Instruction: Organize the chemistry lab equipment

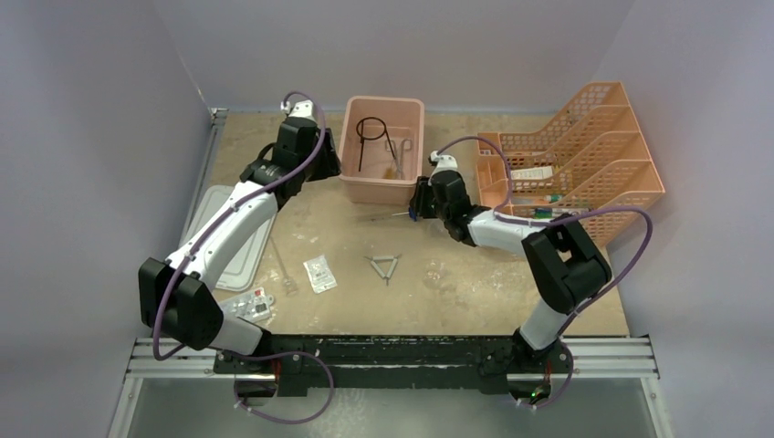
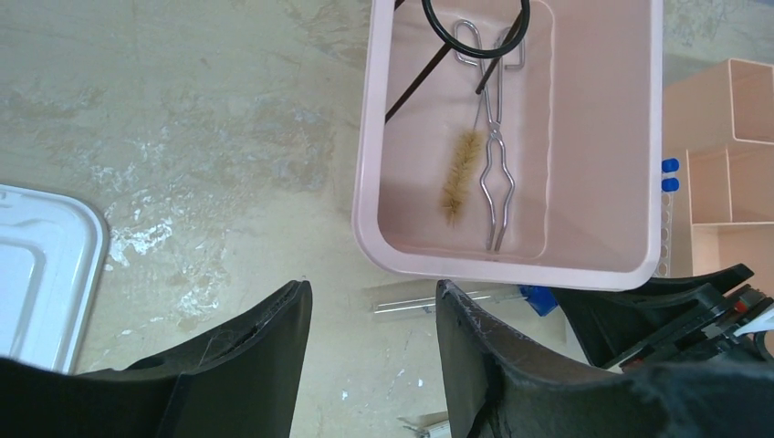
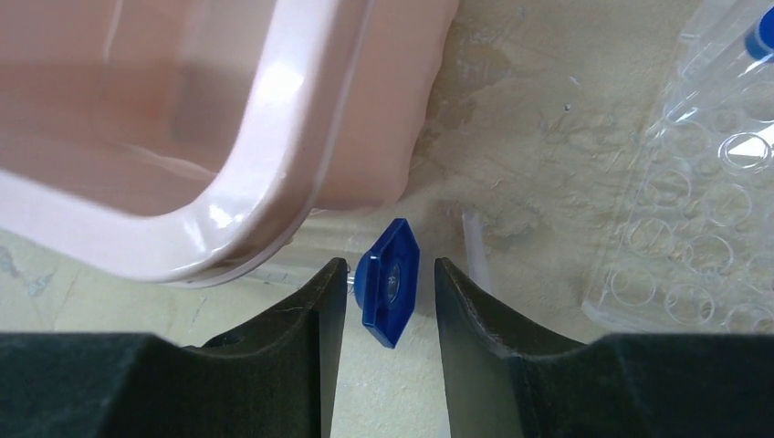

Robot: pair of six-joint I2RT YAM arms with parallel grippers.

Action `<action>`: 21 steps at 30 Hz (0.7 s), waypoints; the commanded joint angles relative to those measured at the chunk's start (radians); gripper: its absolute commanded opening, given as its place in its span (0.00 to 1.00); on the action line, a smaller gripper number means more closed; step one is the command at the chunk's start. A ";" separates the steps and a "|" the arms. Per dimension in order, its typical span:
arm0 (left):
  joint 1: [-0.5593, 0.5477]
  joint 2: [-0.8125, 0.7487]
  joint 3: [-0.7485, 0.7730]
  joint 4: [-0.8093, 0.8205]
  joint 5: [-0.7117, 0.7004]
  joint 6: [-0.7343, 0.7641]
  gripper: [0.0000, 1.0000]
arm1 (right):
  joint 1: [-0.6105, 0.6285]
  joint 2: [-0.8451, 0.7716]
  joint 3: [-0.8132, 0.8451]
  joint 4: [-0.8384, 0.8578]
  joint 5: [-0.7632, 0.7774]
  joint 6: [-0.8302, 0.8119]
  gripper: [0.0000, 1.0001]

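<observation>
Brackets the blue cap of the thin blue-tipped rod (image 3: 388, 285) with right jaws parted, not clamped. Rod flat on the counter (image 1: 456, 292), just beside the pink tub (image 2: 511, 272). Holds left jaws released above the counter nearby.

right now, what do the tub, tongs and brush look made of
Tub: pink plastic, glossy; light glints along its smooth moulded rim. Tongs: bare metal wire, silvery and shiny. Brush: fuzzy tan bristles, likely fibre or nylon, on a thin stem that is probably wire, though it is too small to be sure.
</observation>
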State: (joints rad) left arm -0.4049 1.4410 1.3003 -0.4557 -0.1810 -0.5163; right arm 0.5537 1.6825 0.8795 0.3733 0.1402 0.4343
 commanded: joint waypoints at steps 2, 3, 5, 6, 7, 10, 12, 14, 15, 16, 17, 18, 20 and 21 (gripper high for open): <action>0.012 -0.017 0.007 0.038 -0.027 -0.010 0.52 | 0.018 0.023 0.040 0.044 0.046 -0.018 0.43; 0.012 -0.012 0.010 0.037 -0.026 -0.010 0.52 | 0.021 0.025 0.037 0.046 0.045 -0.019 0.43; 0.012 -0.005 0.012 0.037 -0.026 -0.010 0.52 | 0.023 0.033 0.032 0.054 0.041 -0.024 0.42; 0.013 -0.003 0.015 0.037 -0.026 -0.010 0.52 | 0.024 0.037 0.030 0.055 0.039 -0.026 0.42; 0.014 -0.001 0.015 0.037 -0.026 -0.009 0.52 | 0.025 0.043 0.028 0.058 0.036 -0.027 0.41; 0.016 0.004 0.016 0.037 -0.027 -0.008 0.52 | 0.028 0.058 0.030 0.073 0.028 -0.032 0.39; 0.018 0.005 0.019 0.035 -0.028 -0.008 0.52 | 0.028 0.068 0.040 0.066 0.027 -0.032 0.36; 0.020 0.004 0.019 0.035 -0.030 -0.008 0.52 | 0.028 0.074 0.047 0.061 0.027 -0.033 0.30; 0.020 0.004 0.019 0.034 -0.032 -0.008 0.52 | 0.028 0.075 0.048 0.061 0.027 -0.034 0.27; 0.021 0.003 0.018 0.034 -0.033 -0.009 0.52 | 0.028 0.075 0.047 0.061 0.027 -0.034 0.24; 0.021 0.001 0.017 0.031 -0.035 -0.010 0.52 | 0.028 0.075 0.048 0.059 0.026 -0.035 0.21; 0.021 -0.001 0.014 0.032 -0.037 -0.011 0.52 | 0.029 0.072 0.049 0.058 0.023 -0.035 0.18; 0.021 -0.008 0.007 0.034 -0.040 -0.016 0.52 | 0.028 0.064 0.045 0.053 0.015 -0.034 0.12; 0.023 -0.015 0.002 0.035 -0.042 -0.019 0.52 | 0.028 0.058 0.043 0.050 0.007 -0.033 0.09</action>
State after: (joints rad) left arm -0.3916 1.4456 1.2999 -0.4561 -0.1986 -0.5163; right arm 0.5777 1.7611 0.8955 0.4049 0.1436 0.4137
